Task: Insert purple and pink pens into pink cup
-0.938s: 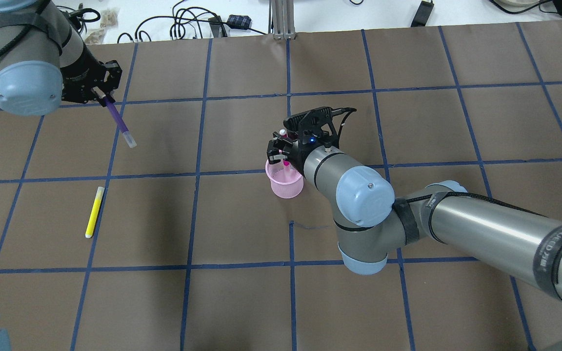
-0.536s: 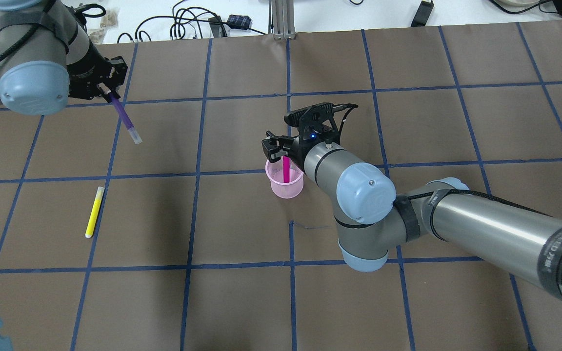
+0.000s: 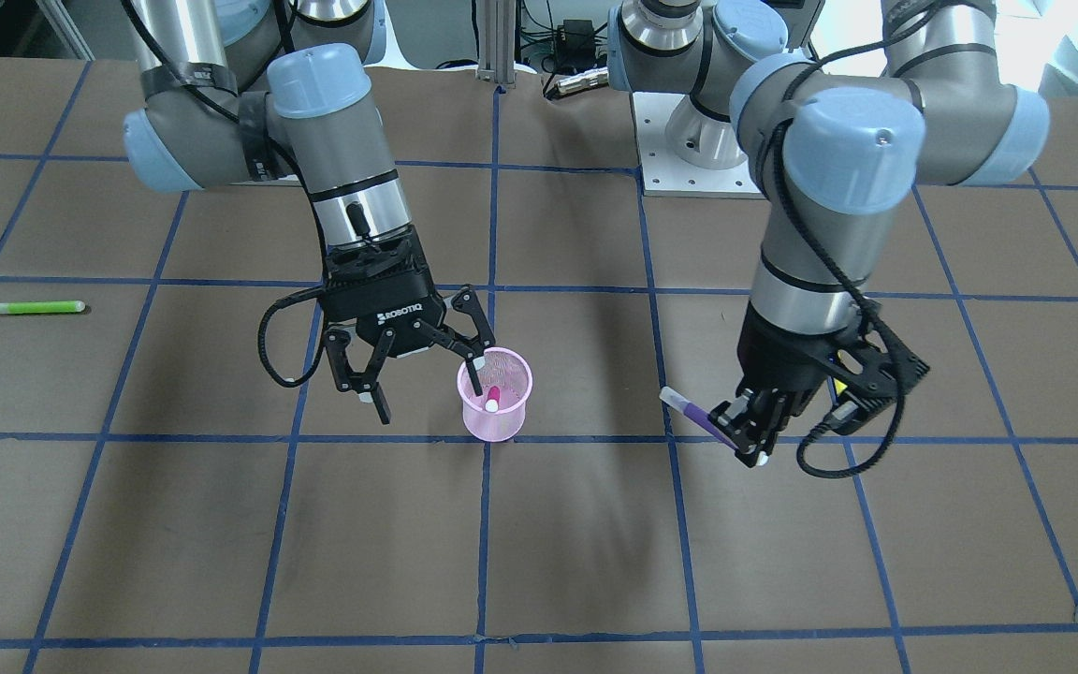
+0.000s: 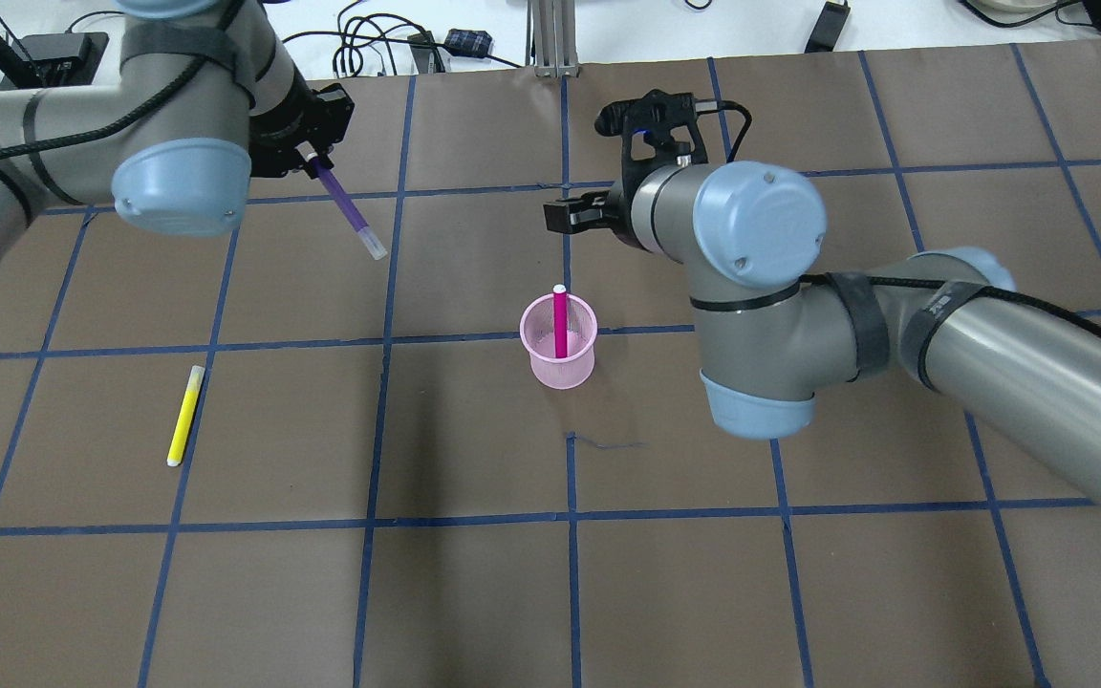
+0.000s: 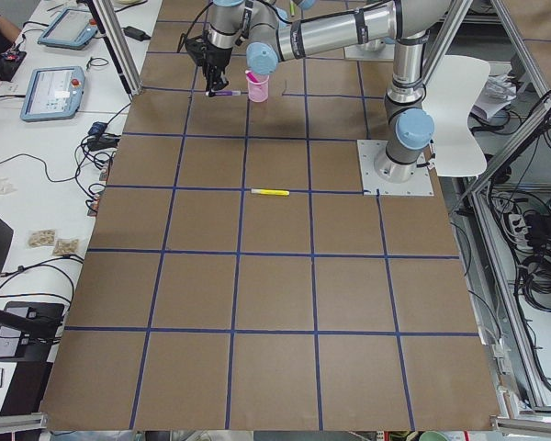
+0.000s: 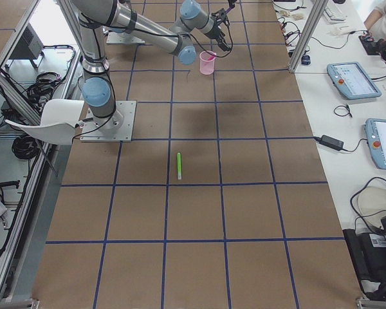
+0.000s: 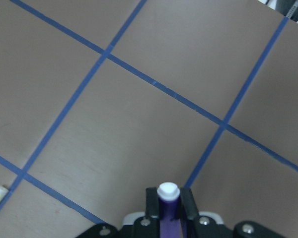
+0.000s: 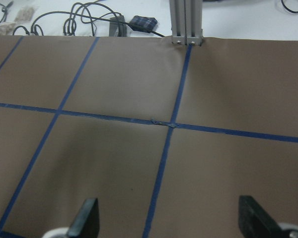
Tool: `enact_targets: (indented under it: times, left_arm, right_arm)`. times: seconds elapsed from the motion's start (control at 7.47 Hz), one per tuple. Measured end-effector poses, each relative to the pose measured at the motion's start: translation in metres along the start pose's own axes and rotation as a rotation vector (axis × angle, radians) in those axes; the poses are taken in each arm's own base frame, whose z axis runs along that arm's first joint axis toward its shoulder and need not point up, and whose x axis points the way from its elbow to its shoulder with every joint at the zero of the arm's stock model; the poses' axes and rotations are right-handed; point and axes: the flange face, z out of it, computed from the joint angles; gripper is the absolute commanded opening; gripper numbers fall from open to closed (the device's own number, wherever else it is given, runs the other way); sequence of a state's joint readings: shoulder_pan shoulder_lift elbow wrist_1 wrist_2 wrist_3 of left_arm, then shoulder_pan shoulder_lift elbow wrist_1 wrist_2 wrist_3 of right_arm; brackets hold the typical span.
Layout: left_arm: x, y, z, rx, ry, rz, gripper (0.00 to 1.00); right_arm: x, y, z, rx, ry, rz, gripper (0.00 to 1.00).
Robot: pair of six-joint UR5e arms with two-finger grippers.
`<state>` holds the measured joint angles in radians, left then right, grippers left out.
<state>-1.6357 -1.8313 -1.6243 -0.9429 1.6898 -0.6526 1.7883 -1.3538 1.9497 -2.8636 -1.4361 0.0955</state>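
The pink mesh cup (image 4: 570, 368) stands upright near the table's middle. The pink pen (image 4: 560, 320) stands in it, white tip up. My right gripper (image 4: 565, 215) is open and empty, raised just beyond the cup. In the front view its fingers spread wide at the cup's (image 3: 502, 421) rim, and the right wrist view shows only bare table between the fingers (image 8: 87, 220). My left gripper (image 4: 312, 164) is shut on the purple pen (image 4: 348, 210), held slanting above the table, left of the cup. The pen's white end shows in the left wrist view (image 7: 168, 191).
A yellow-green highlighter (image 4: 185, 416) lies flat on the table's left part, apart from both arms. Blue tape lines grid the brown table. Cables and a metal post (image 4: 550, 38) sit beyond the far edge.
My right gripper let go of the pink pen, which now stands in the cup, then opened wide and moved up and away beyond it. My left arm moved right with the purple pen.
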Motion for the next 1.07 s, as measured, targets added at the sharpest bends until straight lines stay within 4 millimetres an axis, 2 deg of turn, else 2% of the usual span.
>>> enact_targets:
  times: [0.13,0.27,0.54,0.8,0.94,1.07]
  left_arm:
    - [0.022,0.026,-0.005,0.024,0.001,-0.014,0.00]
    - [0.042,0.054,-0.009,0.038,0.001,-0.032,0.00]
    - [0.070,0.109,-0.009,0.060,-0.024,-0.068,0.00]
    - [0.082,0.152,-0.007,0.091,-0.058,-0.089,0.00]
    - [0.084,0.163,-0.004,0.095,-0.065,-0.120,0.00]
    - [0.086,0.169,-0.001,0.097,-0.067,-0.150,0.00]
  right_arm:
    - [0.018,-0.016,-0.010,-0.073,0.032,0.037,1.00]
    - [0.037,-0.029,-0.028,-0.151,0.063,0.079,1.00]
    - [0.071,-0.058,-0.077,-0.306,0.110,0.158,1.00]
    - [0.075,-0.102,-0.123,-0.426,0.115,0.172,1.00]
    - [0.073,-0.117,-0.141,-0.466,0.106,0.149,1.00]
    - [0.069,-0.122,-0.151,-0.489,0.100,0.135,1.00]
